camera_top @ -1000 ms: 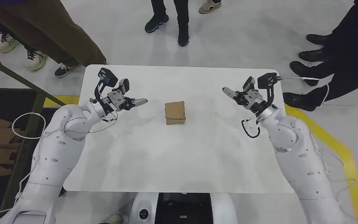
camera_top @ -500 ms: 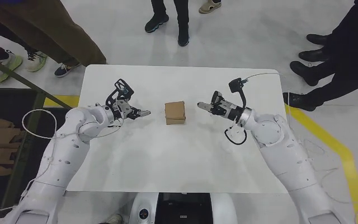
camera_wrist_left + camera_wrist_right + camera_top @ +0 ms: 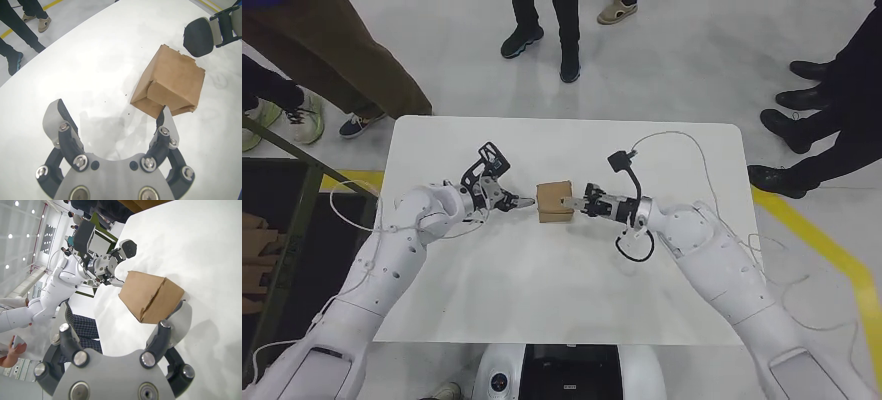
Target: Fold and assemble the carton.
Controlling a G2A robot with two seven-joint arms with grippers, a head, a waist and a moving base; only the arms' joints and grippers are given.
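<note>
- Top view: we see the carton [image 3: 555,200] standing on the white table [image 3: 542,300], a little above the centre of the frame, with a pincer on either side of it.
- The left pincer [image 3: 525,203], at the carton's left, is spread wide and holds nothing. In the left wrist view one fingertip [image 3: 167,117] meets the carton's bottom edge, and the other stands well apart over bare table.
- The right pincer [image 3: 572,205], at the carton's right, is also spread wide and grips nothing. In the right wrist view one finger [image 3: 182,313] overlaps the carton, but it is well above the table.
- The carton is plain brown cardboard, matte, roughly a cube and not fully closed. Its flap seams are ragged, with small tears and a slightly gaping fold on one face.
- The fingers are silvery metal with black ribbed pads, hinged on dark links.
- The table is smooth and faintly scuffed.
</note>
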